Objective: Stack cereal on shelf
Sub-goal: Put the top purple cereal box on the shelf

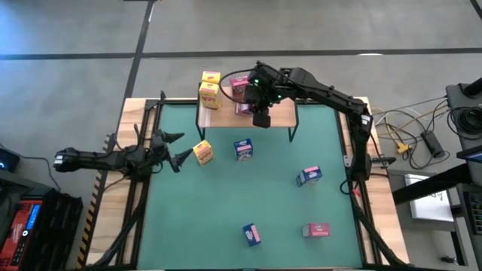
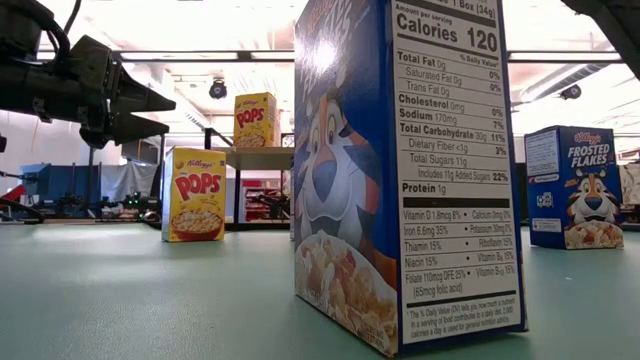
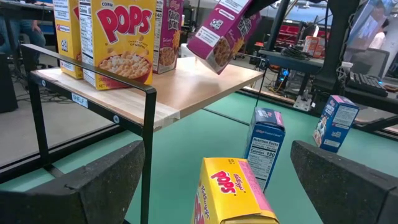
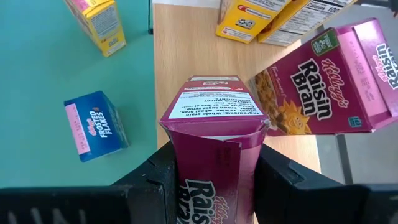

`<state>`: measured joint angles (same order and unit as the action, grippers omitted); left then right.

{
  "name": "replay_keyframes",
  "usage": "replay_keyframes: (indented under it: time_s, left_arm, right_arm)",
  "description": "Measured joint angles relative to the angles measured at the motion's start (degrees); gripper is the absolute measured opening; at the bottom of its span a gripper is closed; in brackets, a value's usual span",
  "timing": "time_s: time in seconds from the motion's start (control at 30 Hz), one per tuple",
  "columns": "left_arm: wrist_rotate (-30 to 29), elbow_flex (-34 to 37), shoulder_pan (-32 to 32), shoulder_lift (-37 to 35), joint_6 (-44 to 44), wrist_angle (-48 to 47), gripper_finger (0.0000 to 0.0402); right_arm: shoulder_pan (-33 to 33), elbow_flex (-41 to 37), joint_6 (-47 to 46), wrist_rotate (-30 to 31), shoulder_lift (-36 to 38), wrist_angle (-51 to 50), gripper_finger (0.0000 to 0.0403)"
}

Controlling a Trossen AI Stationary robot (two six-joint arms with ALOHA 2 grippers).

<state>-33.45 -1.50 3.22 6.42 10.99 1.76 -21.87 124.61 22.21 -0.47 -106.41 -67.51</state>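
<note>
Now the right gripper (image 4: 214, 180), jaws clamped on a tilted pink box (image 4: 214, 140) over the shelf (image 1: 282, 113), may topple its pink neighbour (image 4: 329, 87); left jaws gape, empty.

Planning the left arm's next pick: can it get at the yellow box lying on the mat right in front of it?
Probably yes. The left end effector is open, facing the yellow box, with only bare green mat between them. The nearest blue box stands farther off, beyond it.

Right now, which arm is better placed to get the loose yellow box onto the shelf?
Left. Its open gripper sits right beside the yellow box on the mat. The right gripper is over the shelf, jaws shut on a pink box.
</note>
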Motion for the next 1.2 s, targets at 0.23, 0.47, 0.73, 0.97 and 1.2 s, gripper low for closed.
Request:
replay_keyframes:
  time_s: [0.23,0.47,0.73,0.97,1.2]
  left_arm:
    - [0.00,0.00,0.00,0.00,0.01,-0.01,0.0387]
    - [0.00,0.00,0.00,-0.02,-0.01,0.00,0.0387]
    - [0.00,0.00,0.00,-0.02,0.01,0.00,0.0387]
    - [0.00,0.00,0.00,0.00,0.01,-0.01,0.0387]
    - [-0.01,0.00,0.00,-0.01,0.01,0.00,0.0387]
  right_arm:
    - [-0.02,-0.96,3.08,0.00,0.00,0.57,0.0134]
    - [-0.02,-2.00,3.36,0.31,0.00,1.00,0.0134]
    - [-0.02,-2.02,3.93,0.46,0.00,1.05,0.0134]
    - [-0.02,-2.42,3.42,0.61,0.00,2.58,0.0134]
    - [-0.02,-2.79,3.42,0.63,0.00,3.07,0.0156]
